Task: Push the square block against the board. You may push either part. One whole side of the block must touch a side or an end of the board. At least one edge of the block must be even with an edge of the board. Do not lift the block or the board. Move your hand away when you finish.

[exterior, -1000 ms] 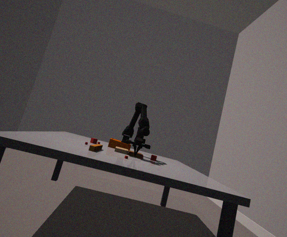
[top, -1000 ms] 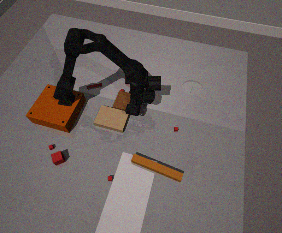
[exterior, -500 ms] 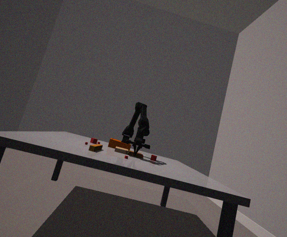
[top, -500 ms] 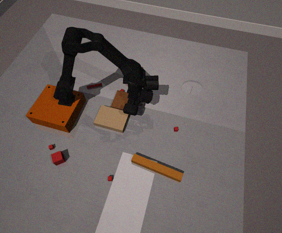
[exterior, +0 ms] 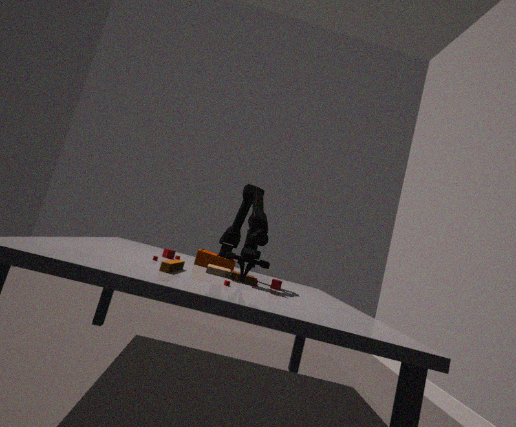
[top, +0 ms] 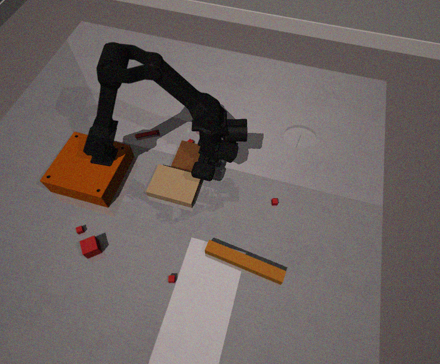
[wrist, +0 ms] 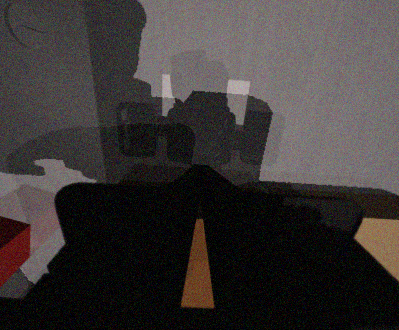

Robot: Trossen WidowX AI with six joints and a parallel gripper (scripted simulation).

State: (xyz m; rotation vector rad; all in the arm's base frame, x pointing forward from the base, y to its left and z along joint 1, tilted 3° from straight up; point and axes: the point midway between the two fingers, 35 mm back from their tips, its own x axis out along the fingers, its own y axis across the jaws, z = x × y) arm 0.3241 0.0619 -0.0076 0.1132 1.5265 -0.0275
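Note:
The brown square block point(top: 184, 154) point(exterior: 251, 279) point(wrist: 197, 283) lies at the far side of the pale tan board point(top: 173, 182) point(exterior: 217, 270) point(wrist: 391, 243). Its near side runs along the board's far side; whether they fully touch I cannot tell. The block's left edge stands a little inside the board's left end. Its right part is hidden by my hand in the top view. My gripper point(exterior: 243, 278) point(wrist: 201, 171) is shut and empty, pointing down. Its fingertips are low, right beside the block's right side; contact cannot be made out.
An orange bar point(top: 245, 261) point(exterior: 171, 266) lies by a white strip point(top: 204, 299). A red cube point(top: 90, 246) point(exterior: 168, 253) and small red cubes stand around. Another red cube point(exterior: 276, 284) point(wrist: 6, 258) stands beyond the block. A dark red bar point(top: 147, 134) lies near the orange base point(top: 74, 174).

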